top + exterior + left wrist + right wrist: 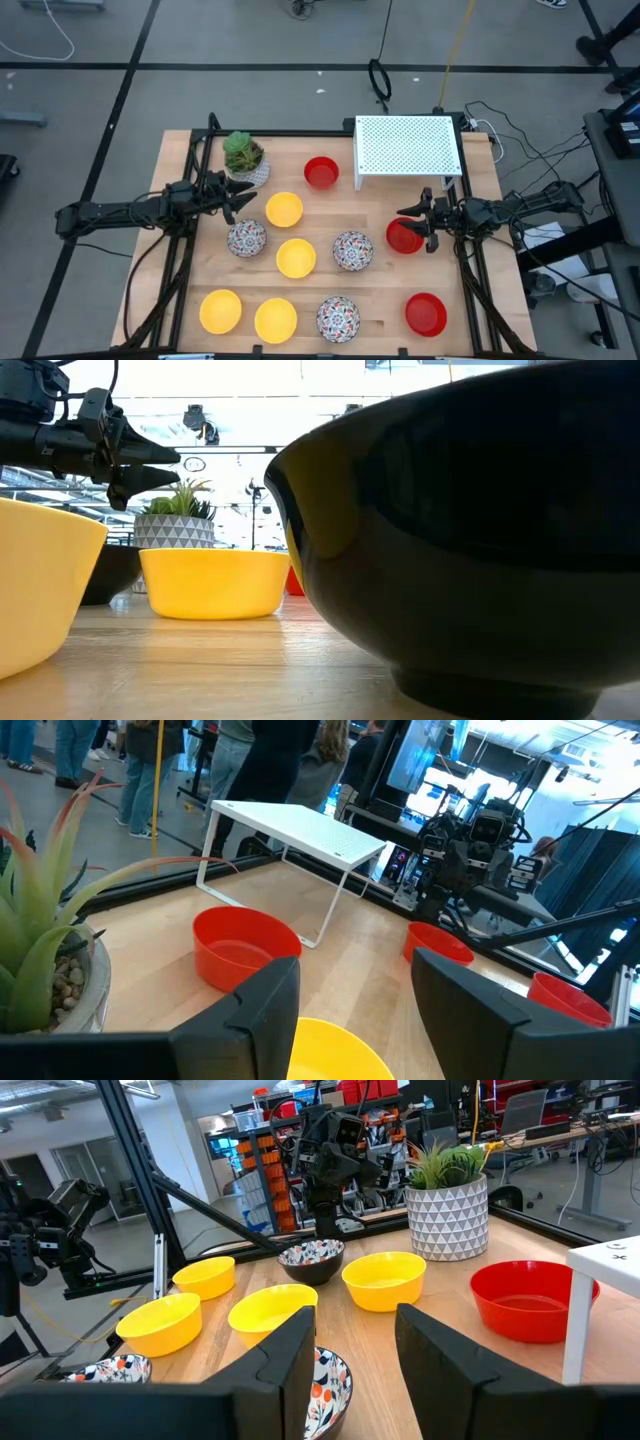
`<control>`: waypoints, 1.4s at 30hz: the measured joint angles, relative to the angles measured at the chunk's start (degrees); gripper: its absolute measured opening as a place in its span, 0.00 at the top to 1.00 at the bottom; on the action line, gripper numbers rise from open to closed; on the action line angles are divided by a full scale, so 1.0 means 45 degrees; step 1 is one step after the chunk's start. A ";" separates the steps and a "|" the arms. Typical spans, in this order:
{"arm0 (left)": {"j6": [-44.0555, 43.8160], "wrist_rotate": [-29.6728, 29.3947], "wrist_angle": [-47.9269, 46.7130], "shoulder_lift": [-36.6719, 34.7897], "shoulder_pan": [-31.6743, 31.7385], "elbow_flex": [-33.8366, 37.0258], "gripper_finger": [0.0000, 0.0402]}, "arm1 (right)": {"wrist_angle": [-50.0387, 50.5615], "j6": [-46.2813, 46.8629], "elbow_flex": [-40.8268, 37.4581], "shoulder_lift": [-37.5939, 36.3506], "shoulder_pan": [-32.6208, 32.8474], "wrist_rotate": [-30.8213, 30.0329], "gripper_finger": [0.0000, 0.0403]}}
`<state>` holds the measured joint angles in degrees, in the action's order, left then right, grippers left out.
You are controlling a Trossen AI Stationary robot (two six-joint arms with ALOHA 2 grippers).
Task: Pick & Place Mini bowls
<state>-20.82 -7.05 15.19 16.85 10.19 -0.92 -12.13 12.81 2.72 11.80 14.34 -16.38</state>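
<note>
Ten mini bowls sit on their bases on the wooden table. In the high view there are red ones (pixel 321 172) (pixel 404 236) (pixel 426 313), yellow ones (pixel 284 209) (pixel 295 257) (pixel 220 310) (pixel 275 320) and patterned ones (pixel 246 238) (pixel 352 250) (pixel 338 318). My left gripper (pixel 238 200) is open, above the table between the plant pot and the far yellow bowl (pixel 340 1050). My right gripper (pixel 420 226) is open over the right edge of the middle red bowl. That bowl is hidden in the right wrist view, where a patterned bowl (pixel 325 1380) shows past the fingers.
A white patterned pot with a green plant (pixel 243 158) stands at the far left, close to my left gripper. A white perforated rack (pixel 407 148) stands at the far right. Black frame rails (pixel 180 250) run along both sides of the table. People stand beyond the table (pixel 240 750).
</note>
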 joint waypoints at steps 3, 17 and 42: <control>0.0000 -0.0002 0.0000 0.0003 0.0000 -0.0003 0.51 | 0.0002 -0.0002 0.0003 0.0000 -0.0002 0.0000 0.68; 0.0000 0.0000 0.0002 0.0002 0.0000 0.0000 0.51 | -0.0307 -0.0487 0.0001 0.0002 -0.0002 -0.0462 0.68; 0.0000 -0.0005 -0.0002 0.0001 -0.0001 -0.0001 0.51 | -0.2433 -0.1318 0.0860 0.2711 -0.0031 -0.2018 0.68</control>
<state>-20.82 -7.07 15.18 16.86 10.19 -0.92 -23.08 6.88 6.59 24.00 14.20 -25.46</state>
